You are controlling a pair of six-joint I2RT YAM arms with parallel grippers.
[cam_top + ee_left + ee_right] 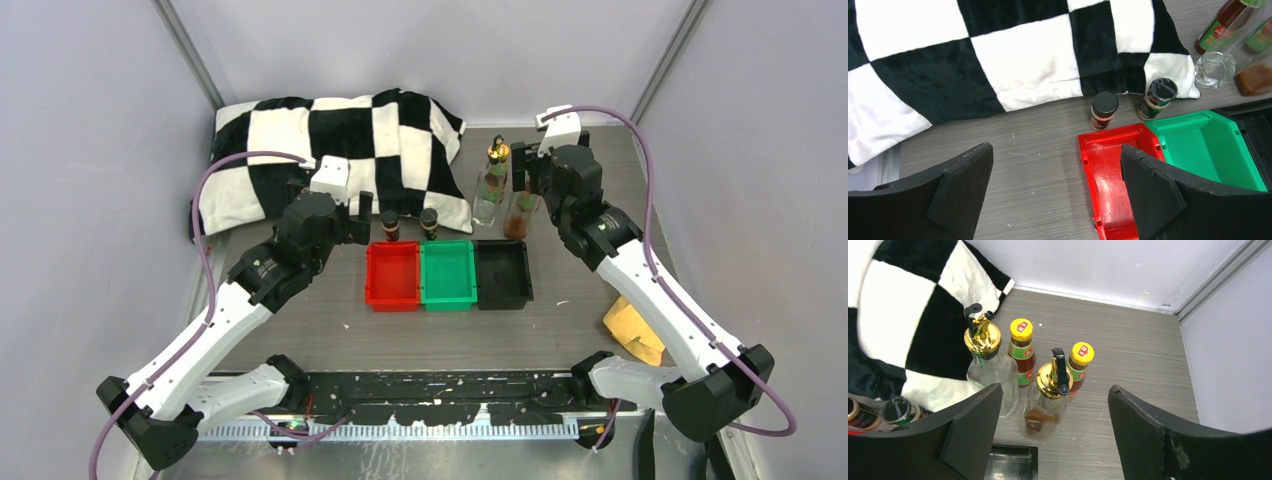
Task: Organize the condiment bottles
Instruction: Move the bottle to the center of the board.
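top external view: grey wood-grain table boxed in by pale lilac-grey walls on three sides, metal rails in the two far corners, and a chipped black strip along the near edge. a black-and-white checkered cloth lies bunched at the far left. one yellow rag sits at the right edge. trays, count three, in a row touching side by side at mid-table: red tray, green tray, black tray. condiment bottles, count six, all upright on the table and outside the trays. two short dark black-capped bottles stand just behind the red and green trays, against the cloth's front hem. two tall clear glass bottles with gold pourers, one looking clear, the other with brown liquid low in it, stand behind the black tray. two reddish-brown yellow-capped bottles with green labels stand just behind those, the four in a tight cluster right of the cloth. left gripper hangs over the table left of the red tray, fingers spread wide, holding nothing. right gripper hovers at the cluster, fingers well apart, the brown-filled glass bottle framed between them, nothing gripped.
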